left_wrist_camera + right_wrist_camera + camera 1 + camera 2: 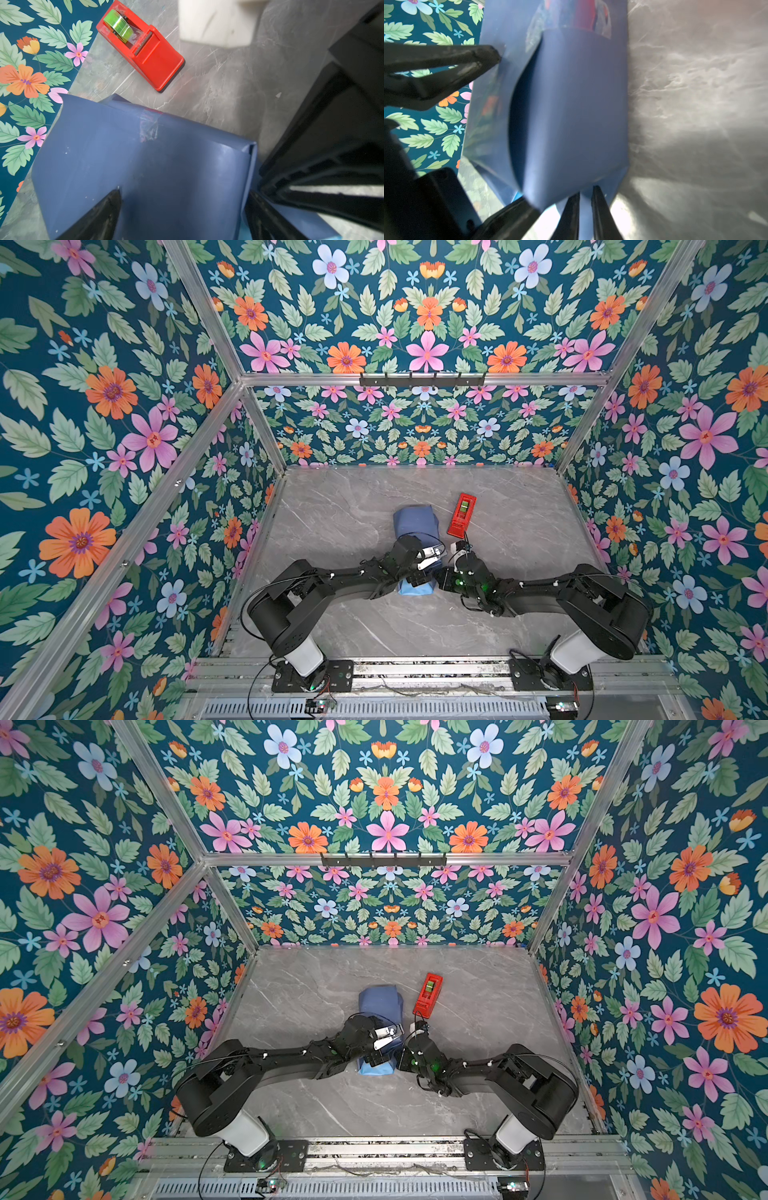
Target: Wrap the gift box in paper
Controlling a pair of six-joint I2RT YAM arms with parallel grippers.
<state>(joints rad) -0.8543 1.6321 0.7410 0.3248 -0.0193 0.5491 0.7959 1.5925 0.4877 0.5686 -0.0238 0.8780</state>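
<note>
Can't see the gift box itself, only the paper [415, 522] folded round it, just beside the tape dispenser [461, 516]. Right gripper [586, 192] seemingly pinched on a dispenser-side flap, left gripper [184, 195] spread wide over the bundle. Risk: untaped flap springing open if released.

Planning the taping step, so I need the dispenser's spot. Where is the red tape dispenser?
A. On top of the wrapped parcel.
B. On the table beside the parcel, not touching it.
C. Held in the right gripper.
B: in a top view the red tape dispenser lies on the table right of the paper, bare tabletop between them.
</note>
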